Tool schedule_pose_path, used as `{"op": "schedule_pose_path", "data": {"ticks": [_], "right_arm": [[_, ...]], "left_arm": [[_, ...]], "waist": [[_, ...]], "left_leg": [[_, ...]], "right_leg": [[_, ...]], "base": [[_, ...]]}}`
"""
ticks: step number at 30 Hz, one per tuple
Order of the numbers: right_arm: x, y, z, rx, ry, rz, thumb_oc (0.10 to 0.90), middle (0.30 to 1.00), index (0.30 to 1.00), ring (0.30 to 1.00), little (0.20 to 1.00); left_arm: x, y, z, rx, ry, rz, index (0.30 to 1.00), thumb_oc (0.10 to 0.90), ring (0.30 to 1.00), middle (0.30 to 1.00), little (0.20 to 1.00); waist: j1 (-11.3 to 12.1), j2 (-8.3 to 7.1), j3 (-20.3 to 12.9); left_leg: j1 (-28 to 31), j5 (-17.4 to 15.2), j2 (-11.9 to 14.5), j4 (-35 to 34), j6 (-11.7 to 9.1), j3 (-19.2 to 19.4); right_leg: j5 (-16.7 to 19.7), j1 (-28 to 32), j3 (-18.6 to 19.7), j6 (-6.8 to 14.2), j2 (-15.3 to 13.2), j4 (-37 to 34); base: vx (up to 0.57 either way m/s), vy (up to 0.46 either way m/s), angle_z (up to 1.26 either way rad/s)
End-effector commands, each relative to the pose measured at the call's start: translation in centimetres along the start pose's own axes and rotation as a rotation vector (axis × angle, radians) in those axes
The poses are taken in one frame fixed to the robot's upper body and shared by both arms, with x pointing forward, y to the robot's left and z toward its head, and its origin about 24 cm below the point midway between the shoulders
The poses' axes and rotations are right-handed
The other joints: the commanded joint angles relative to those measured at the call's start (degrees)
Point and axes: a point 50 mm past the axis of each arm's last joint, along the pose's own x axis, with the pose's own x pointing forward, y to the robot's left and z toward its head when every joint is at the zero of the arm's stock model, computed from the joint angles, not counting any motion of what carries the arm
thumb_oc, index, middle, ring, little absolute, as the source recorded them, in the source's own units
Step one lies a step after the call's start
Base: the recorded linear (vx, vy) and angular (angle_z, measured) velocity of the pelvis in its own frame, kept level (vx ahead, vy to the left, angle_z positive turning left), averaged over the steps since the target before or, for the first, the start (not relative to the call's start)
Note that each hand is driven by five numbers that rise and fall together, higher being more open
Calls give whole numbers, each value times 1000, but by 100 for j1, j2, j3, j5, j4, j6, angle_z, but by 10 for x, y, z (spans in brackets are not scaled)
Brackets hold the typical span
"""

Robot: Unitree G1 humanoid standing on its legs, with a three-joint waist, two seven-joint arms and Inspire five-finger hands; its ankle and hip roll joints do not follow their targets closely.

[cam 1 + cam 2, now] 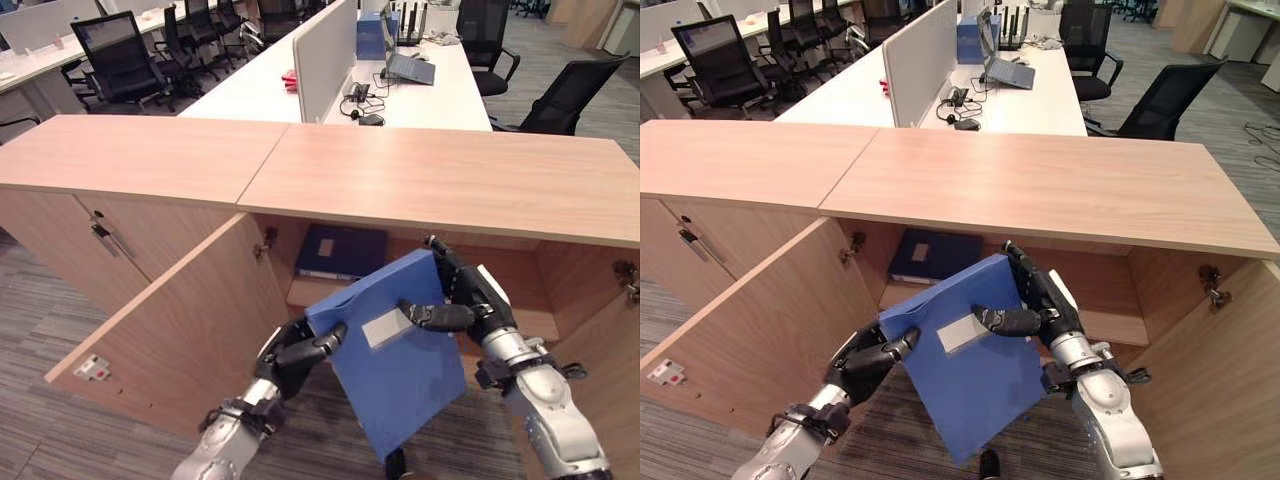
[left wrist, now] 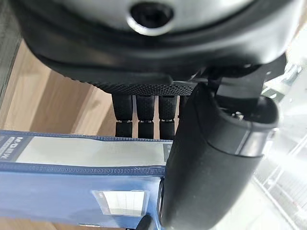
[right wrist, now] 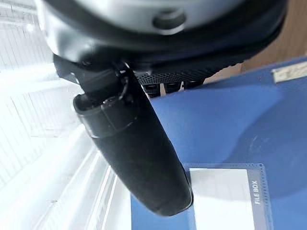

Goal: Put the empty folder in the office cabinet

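This is an office with a grey carpet (image 1: 40, 300). A long white desk (image 1: 1030, 100) with a white divider (image 1: 325, 50) stands behind a low wooden cabinet (image 1: 440, 175). Black chairs (image 1: 115, 55) stand on both sides of the desk, too many to count. A laptop (image 1: 410, 65) sits on the desk.

Two cabinet doors are swung open. One dark blue folder (image 1: 340, 250) lies flat on the shelf inside.

One light blue folder (image 1: 410, 370) is held tilted in front of the open cabinet. It has a pale label (image 1: 385, 328). The left hand (image 1: 300, 352) pinches its left edge. The right hand (image 1: 465, 300) touches its right edge, thumb on the front.
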Motion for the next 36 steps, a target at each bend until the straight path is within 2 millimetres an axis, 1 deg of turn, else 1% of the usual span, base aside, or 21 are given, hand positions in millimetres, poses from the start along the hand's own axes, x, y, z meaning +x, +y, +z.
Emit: {"op": "schedule_pose_path", "data": {"ticks": [1, 8, 11, 12, 13, 15, 16, 17, 19, 20, 21, 22, 23, 24, 25, 27, 32, 33, 34, 35, 36], "right_arm": [[22, -3, 57, -22, -292, 34, 800, 900, 900, 900, 900], [28, -4, 53, -39, -267, 39, 800, 900, 900, 900, 900], [31, -6, 50, -52, -246, 41, 800, 900, 900, 900, 900], [30, -10, 44, -69, -216, 38, 800, 900, 900, 900, 900], [31, -10, 44, -69, -216, 38, 800, 900, 900, 900, 900], [30, -23, 35, -101, -156, 6, 800, 900, 900, 900, 900], [30, -23, 35, -101, -156, 7, 800, 900, 900, 900, 900], [29, -29, 26, -110, -105, 6, 800, 900, 900, 900, 900], [28, -38, 17, -145, -44, 9, 800, 900, 900, 900, 900], [28, -38, 17, -145, -45, 9, 800, 900, 900, 900, 900], [28, -41, 15, -160, -21, 22, 800, 900, 900, 900, 900], [27, -46, 9, -197, 33, 51, 800, 900, 900, 900, 900], [27, -46, 9, -197, 32, 52, 800, 900, 900, 900, 900], [27, -51, 3, -227, 85, 74, 800, 900, 900, 900, 900], [28, -51, 3, -227, 83, 75, 800, 900, 900, 900, 900], [30, -54, -5, -279, 149, 110, 800, 900, 900, 900, 900], [36, -46, -14, -264, 186, 155, 800, 900, 900, 900, 900], [38, -38, -18, -227, 183, 179, 800, 900, 900, 900, 900], [39, -38, -18, -226, 182, 179, 800, 900, 900, 900, 900], [40, -28, -21, -191, 181, 211, 800, 900, 900, 900, 900], [40, -24, -22, -174, 178, 224, 800, 900, 900, 900, 900]], "left_arm": [[18, -50, 62, 32, -310, -315, 300, 400, 300, 300, 300], [22, -59, 56, 1, -284, -366, 300, 400, 300, 300, 300], [22, -64, 62, 7, -297, -406, 300, 400, 300, 300, 300], [21, -66, 67, 24, -316, -421, 300, 400, 300, 300, 300], [21, -66, 67, 24, -317, -421, 300, 400, 300, 300, 300], [19, -65, 76, 60, -350, -427, 300, 400, 300, 300, 300], [19, -65, 76, 60, -350, -427, 300, 400, 300, 300, 300], [18, -64, 83, 93, -370, -431, 300, 400, 300, 300, 300], [17, -61, 91, 148, -392, -432, 300, 400, 300, 300, 300], [17, -61, 92, 148, -393, -432, 300, 400, 300, 300, 300], [16, -60, 96, 177, -405, -435, 300, 400, 300, 300, 300], [15, -58, 107, 240, -427, -431, 300, 400, 300, 300, 300], [15, -58, 107, 240, -428, -431, 300, 400, 300, 300, 300], [16, -54, 115, 315, -430, -423, 300, 400, 300, 300, 300], [16, -54, 115, 316, -431, -423, 300, 400, 300, 300, 300], [19, -51, 126, 398, -441, -405, 300, 400, 300, 300, 300], [23, -55, 136, 449, -465, -417, 300, 400, 300, 300, 300], [24, -59, 139, 459, -478, -432, 300, 400, 300, 300, 300], [24, -59, 139, 460, -478, -432, 300, 400, 300, 300, 300], [25, -62, 142, 471, -491, -442, 300, 400, 300, 300, 300], [25, -62, 143, 476, -496, -440, 300, 400, 300, 300, 300]], "waist": [[11, -71, -204], [0, -65, -246], [11, -70, -263], [21, -71, -268], [21, -71, -267], [39, -70, -278], [39, -71, -277], [59, -80, -282], [82, -91, -289], [80, -91, -285], [87, -93, -287], [119, -108, -287], [115, -107, -285], [139, -116, -292], [136, -118, -286], [162, -124, -298], [183, -122, -300], [192, -115, -309], [192, -119, -307], [201, -112, -312], [204, -112, -310]], "left_leg": [[113, -467, 184, -2, 55, -329], [112, -485, 168, -2, 52, -338], [113, -486, 166, -2, 44, -347], [106, -485, 164, -2, 36, -355], [105, -485, 164, -2, 36, -356], [95, -477, 161, -2, 27, -360], [94, -477, 161, -2, 27, -360], [84, -468, 159, -2, 20, -369], [80, -457, 155, -2, 14, -373], [81, -457, 155, -2, 14, -372], [78, -453, 153, -2, 9, -375], [75, -438, 149, -2, -3, -378], [75, -438, 149, -2, -3, -377], [75, -428, 149, -2, -10, -376], [75, -428, 148, -2, -10, -375], [77, -412, 143, -2, -18, -376], [65, -388, 141, -2, -24, -376], [59, -381, 141, -2, -24, -376], [59, -381, 141, -2, -24, -377], [54, -378, 137, -2, -25, -382], [53, -378, 136, -2, -24, -384]], "right_leg": [[-564, 464, -71, 243, -291, 45], [-575, 469, -73, 247, -287, 45], [-575, 480, -70, 245, -288, 45], [-579, 486, -76, 245, -290, 45], [-579, 486, -76, 245, -289, 45], [-582, 493, -89, 242, -288, 45], [-582, 492, -89, 242, -288, 45], [-584, 492, -94, 238, -290, 45], [-583, 496, -96, 235, -292, 45], [-583, 496, -95, 235, -292, 45], [-585, 496, -94, 234, -295, 45], [-585, 499, -101, 233, -295, 45], [-585, 499, -101, 234, -296, 45], [-579, 504, -102, 232, -302, 45], [-579, 504, -101, 232, -302, 45], [-575, 517, -108, 228, -305, 45], [-574, 519, -127, 222, -306, 45], [-580, 526, -137, 222, -305, 45], [-580, 526, -138, 222, -306, 45], [-587, 531, -140, 220, -304, 45], [-589, 534, -140, 219, -303, 45]], "base": [[0, 0, 0], [0, 0, 0], [0, 0, 0], [0, 0, 0], [0, 0, 0], [0, 0, 0], [0, 0, 0], [0, 0, 0], [0, 0, 0], [0, 0, 0], [0, 0, 0], [0, 0, 0], [0, 0, 0], [0, 0, 0], [0, 0, 0], [0, 0, 0], [0, 0, 0], [0, 0, 0], [0, 0, 0], [0, 0, 0], [0, 0, 0]]}}
